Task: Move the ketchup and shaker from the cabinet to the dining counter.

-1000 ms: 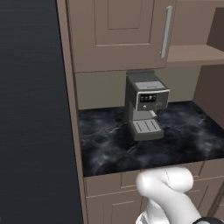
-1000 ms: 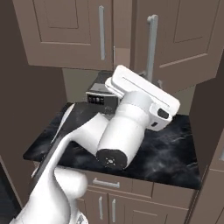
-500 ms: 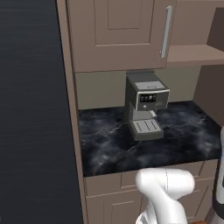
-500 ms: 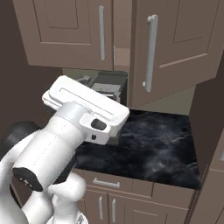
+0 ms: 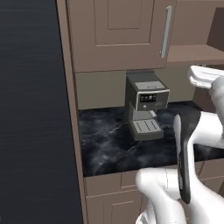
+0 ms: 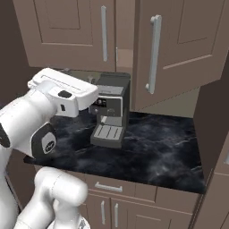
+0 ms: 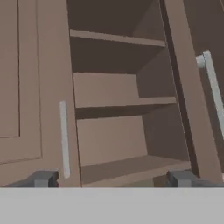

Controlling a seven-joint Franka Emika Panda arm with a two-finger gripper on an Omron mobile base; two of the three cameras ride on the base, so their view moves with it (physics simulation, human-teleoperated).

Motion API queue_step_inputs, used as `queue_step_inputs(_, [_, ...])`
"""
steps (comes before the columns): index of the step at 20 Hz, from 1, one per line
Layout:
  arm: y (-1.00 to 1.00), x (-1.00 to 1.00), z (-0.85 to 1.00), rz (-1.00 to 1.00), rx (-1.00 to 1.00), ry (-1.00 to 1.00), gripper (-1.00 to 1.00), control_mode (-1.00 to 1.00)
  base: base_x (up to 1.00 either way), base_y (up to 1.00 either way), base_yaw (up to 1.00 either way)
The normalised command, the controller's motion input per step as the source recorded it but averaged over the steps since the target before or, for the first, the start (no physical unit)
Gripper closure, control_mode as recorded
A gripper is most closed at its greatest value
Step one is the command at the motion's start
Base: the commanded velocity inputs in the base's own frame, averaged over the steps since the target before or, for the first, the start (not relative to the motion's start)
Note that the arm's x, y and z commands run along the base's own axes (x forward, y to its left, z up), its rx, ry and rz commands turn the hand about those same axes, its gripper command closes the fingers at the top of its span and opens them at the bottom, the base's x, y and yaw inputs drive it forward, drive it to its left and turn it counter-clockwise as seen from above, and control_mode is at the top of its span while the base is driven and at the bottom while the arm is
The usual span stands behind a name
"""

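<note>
Before the open cabinet (image 7: 118, 105), the hand (image 7: 113, 178) hangs with its two dark fingertips (image 7: 43, 178) spread wide apart and nothing between them. Seen along the hand, the gap between the tips frames the cabinet's bare brown shelves (image 7: 127, 103), which sit one above another with shadowed back walls behind them. Left of that opening, a closed panelled door (image 7: 30, 87) carries a long silver bar handle (image 7: 64, 138) just beside the opening's edge. Right of the opening, a swung-out door shows edge-on, with its own silver handle (image 7: 214, 96) running down it. No ketchup or shaker can be made out on the shelves that show, and I cannot tell where either one is.

From the right base view, the white arm (image 6: 31, 120) bends up in front of the cabinet (image 6: 67, 36), its flat white wrist block level with the coffee machine (image 6: 109, 114). That machine stands below the cabinet on a short black marble tabletop (image 6: 152, 152) with pale veins. Right of the machine, the open door (image 6: 179, 49) juts toward the camera. Beige drawer fronts (image 6: 107, 190) with small silver pulls sit under the tabletop.

From the left base view, the cabinet (image 5: 113, 35) hangs directly over the coffee machine (image 5: 145, 109), and a tall dark panel (image 5: 30, 109) fills the space left of it.
</note>
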Motion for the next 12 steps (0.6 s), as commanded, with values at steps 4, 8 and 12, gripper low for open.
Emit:
queue_step_inputs(4, [0.08, 1.00, 0.00, -0.16, -0.01, 0.30, -1.00, -1.00, 0.00, 0.00, 0.00])
queue_step_inputs(8, [-0.11, 1.00, 0.00, -0.29, 0.00, 0.31, -1.00, -1.00, 0.00, 0.00, 0.00])
queue_step_inputs(12, [-0.56, 0.95, 0.00, -0.32, 0.00, 0.24, -1.00, -1.00, 0.00, 0.00, 0.00])
